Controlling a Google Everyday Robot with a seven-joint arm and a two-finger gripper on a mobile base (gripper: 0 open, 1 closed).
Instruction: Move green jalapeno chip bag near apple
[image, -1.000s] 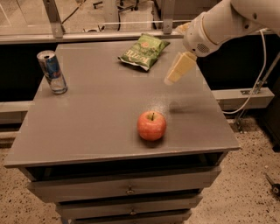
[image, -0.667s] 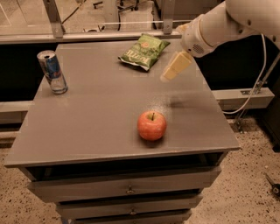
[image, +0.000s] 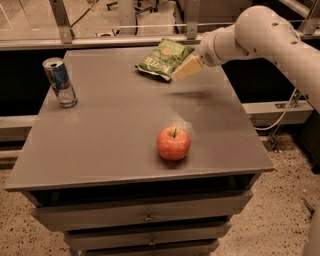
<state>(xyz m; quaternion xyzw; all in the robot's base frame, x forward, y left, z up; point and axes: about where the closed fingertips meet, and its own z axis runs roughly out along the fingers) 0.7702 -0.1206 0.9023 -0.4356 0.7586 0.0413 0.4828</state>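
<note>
The green jalapeno chip bag (image: 163, 59) lies flat at the far middle of the grey table (image: 115, 145), olive-green with white lettering. The apple (image: 173, 143), red-orange with a short stem, sits near the table's front right. My gripper (image: 183, 71) hangs above the table on a white arm coming in from the right. Its cream-coloured tip is right beside the bag's right edge, slightly above the surface. The apple is well in front of it.
A blue-and-silver drink can (image: 59, 82) stands upright at the table's left edge. The table has drawers below its front. A metal rail and glass wall run behind the table. A cable hangs at the right by the floor.
The gripper has moved left and farther back, from over the right part of the table to the chip bag's right edge. Bag, apple and can have not moved.
</note>
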